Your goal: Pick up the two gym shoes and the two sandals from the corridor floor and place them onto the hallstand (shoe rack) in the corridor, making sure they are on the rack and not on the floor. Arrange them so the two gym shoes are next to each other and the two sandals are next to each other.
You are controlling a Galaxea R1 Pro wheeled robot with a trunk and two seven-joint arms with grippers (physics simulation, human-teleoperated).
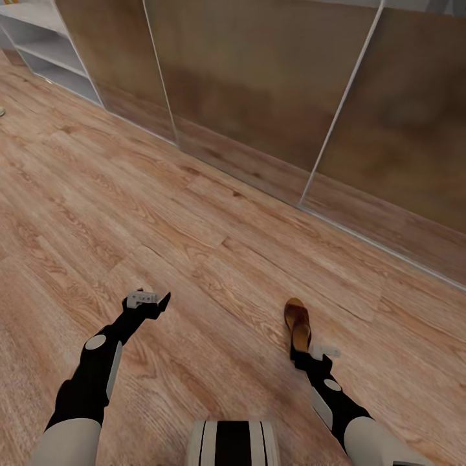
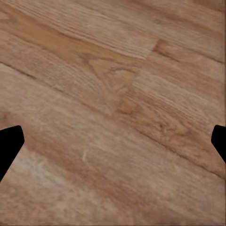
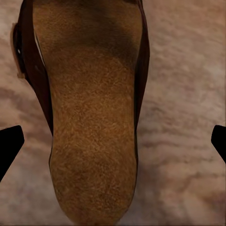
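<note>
One brown sandal (image 1: 298, 321) with a tan footbed lies on the wood-plank corridor floor (image 1: 194, 213), just ahead of my right gripper (image 1: 303, 353). In the right wrist view the sandal's footbed (image 3: 94, 117) sits lengthwise between the two fingertips, which stand wide apart, so the right gripper (image 3: 113, 146) is open over it. My left gripper (image 1: 153, 300) hovers open above bare floor, and the left wrist view shows planks (image 2: 113, 94) between its fingertips (image 2: 9, 141). The pale grey hallstand (image 1: 45, 55) stands at the far left. The gym shoes and the other sandal are out of view.
Tall brown sliding wardrobe doors (image 1: 272, 90) with pale frames run along the far side of the floor. A small pale object (image 1: 2, 111) peeks in at the left edge, too cut off to identify. My own base (image 1: 233, 443) shows at the bottom.
</note>
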